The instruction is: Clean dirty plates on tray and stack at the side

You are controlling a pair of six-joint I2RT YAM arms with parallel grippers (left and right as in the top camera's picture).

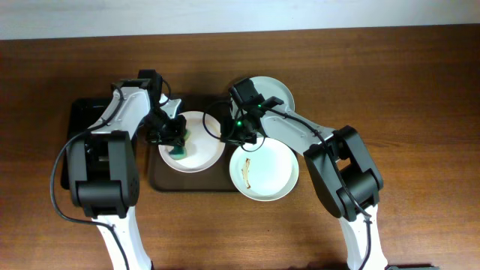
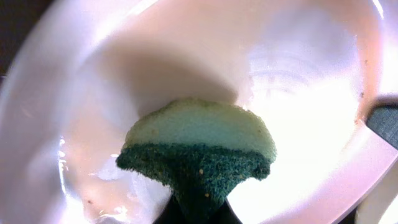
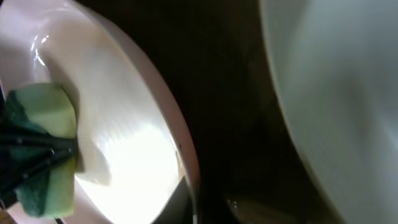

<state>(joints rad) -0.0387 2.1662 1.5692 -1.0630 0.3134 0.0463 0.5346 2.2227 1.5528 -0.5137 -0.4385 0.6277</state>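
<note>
**Overhead.** The left hand (image 1: 175,139) is clamped on a green sponge (image 1: 181,153), which presses into the left plate (image 1: 199,157). That plate lies inside the tray (image 1: 161,180). The right hand (image 1: 240,133) is at the same plate's right rim; I cannot tell whether its fingers are apart or together. The second plate (image 1: 274,180) carries a brown smear (image 1: 245,174) and overlaps the tray's right edge. The third plate (image 1: 276,90) lies behind it, by the tray's far right corner, near bare tabletop (image 1: 405,112).

**Left wrist.** The sponge fills the centre, with pale foam above the dark scouring layer. The plate is glossy, with small specks (image 2: 93,200) low on the left wall. A dark shape on the right rim is probably the other hand's finger.

**Right wrist.** The left plate's rim shows edge-on with the sponge inside it. Dark tray separates it from the neighbouring plate.

**Judgement.** The step is scrubbing.
- Keep the sponge flat and the pressure light.
- Sweep outward to the wall where the specks sit.
- Brace the rim so the plate neither slides nor tips.
</note>
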